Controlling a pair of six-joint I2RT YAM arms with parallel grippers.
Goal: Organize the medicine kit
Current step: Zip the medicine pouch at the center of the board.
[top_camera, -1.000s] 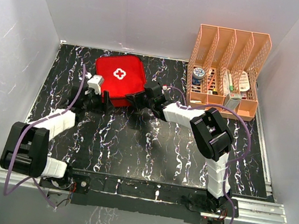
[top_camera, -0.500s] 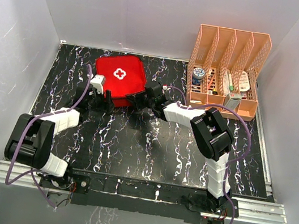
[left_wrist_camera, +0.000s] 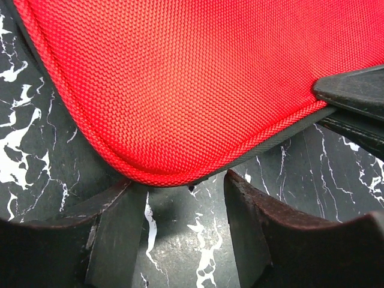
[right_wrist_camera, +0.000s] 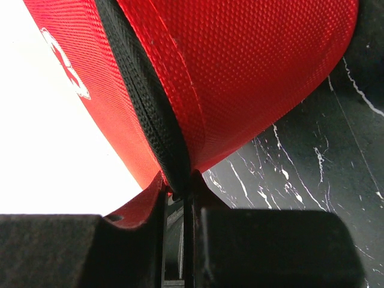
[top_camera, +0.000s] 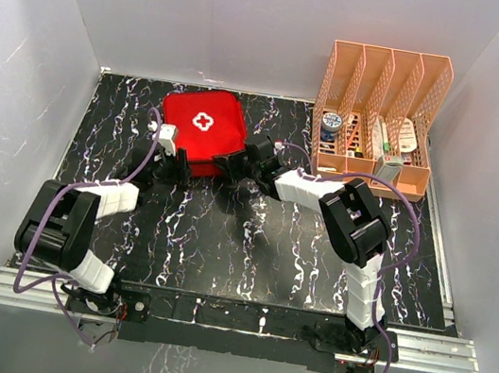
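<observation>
Since a second ago the left arm has swung in: its elbow has folded toward the base and the left gripper [top_camera: 176, 165] has shifted slightly, up to the near corner of the medicine kit [top_camera: 203, 129]. The right gripper [top_camera: 234, 163] and the kit have barely shifted.

Kit position: closed, white cross up, flat on the table [top_camera: 249, 244], around 11 o'clock from the table's middle and well apart from the file rack [top_camera: 383, 75] at 2 o'clock.

Left fingers: spread wide and holding nothing. In the left wrist view the kit's rounded corner sits dead ahead at 12 o'clock, just beyond the fingertips and centred over the gap. We can't tell if the left-hand tip touches the fabric. The right gripper's black fingers show in that view at 3 o'clock, on the same edge.

Right fingers: pinched narrow on the kit's edge at the black zip line [right_wrist_camera: 150, 120]. Whether they hold the zip pull or just the seam, we can't tell.

Key relation: the kit is squarish, so it has no useful long axis. What matters is the near rim, running roughly 9 to 3 o'clock between the two grippers. Both are at the rim, with the left on the corner and the right further along toward 3 o'clock.

We judge the next step as left pinning the corner while right works the zip.
</observation>
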